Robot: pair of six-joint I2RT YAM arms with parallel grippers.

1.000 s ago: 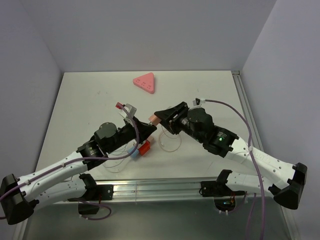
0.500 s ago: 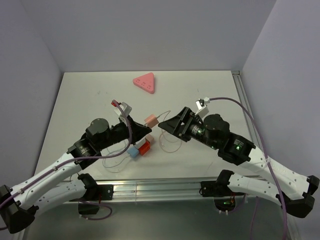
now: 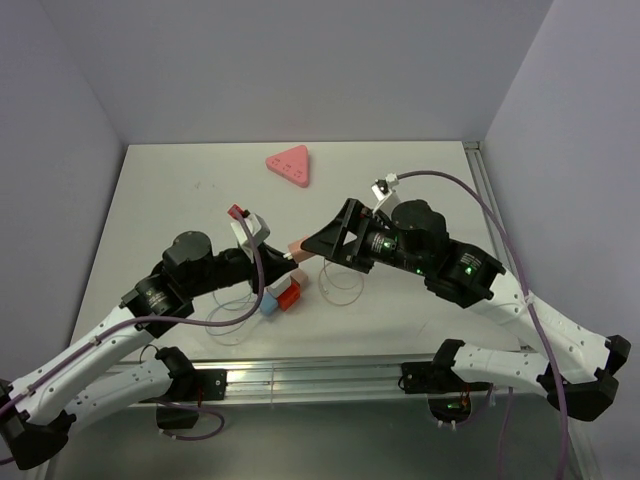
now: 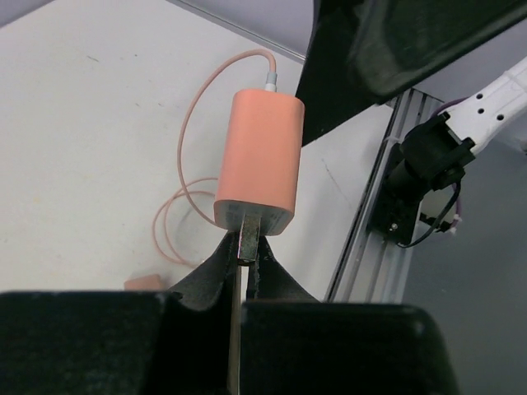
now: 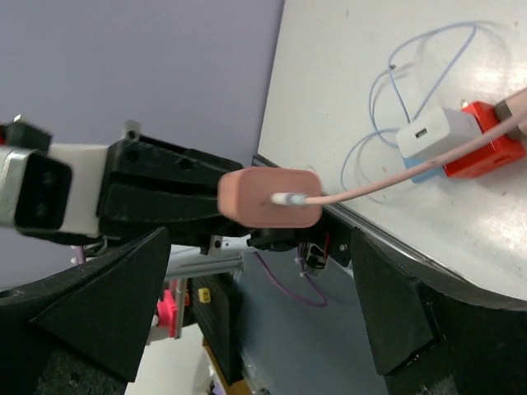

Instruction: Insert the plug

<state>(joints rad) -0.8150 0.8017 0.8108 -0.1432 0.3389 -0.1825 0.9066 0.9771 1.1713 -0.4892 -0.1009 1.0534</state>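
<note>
White surface, plain grey walls: plug held above the centre, between the two arms.

Left end effector is closed on the plug's metal prongs, and the pink body projects beyond the fingertips, clear of the surface. Right end effector is spread wide, one finger on each side of the plug body, neither in contact with it. A pink cable leaves the plug's free end and runs down to loose loops on the surface. A white-and-blue adapter and a red adapter lie touching each other on the surface just near of the plug, with thin cable coiled around them. A pink triangular block lies flat at the far centre, well apart from the plug.
</note>
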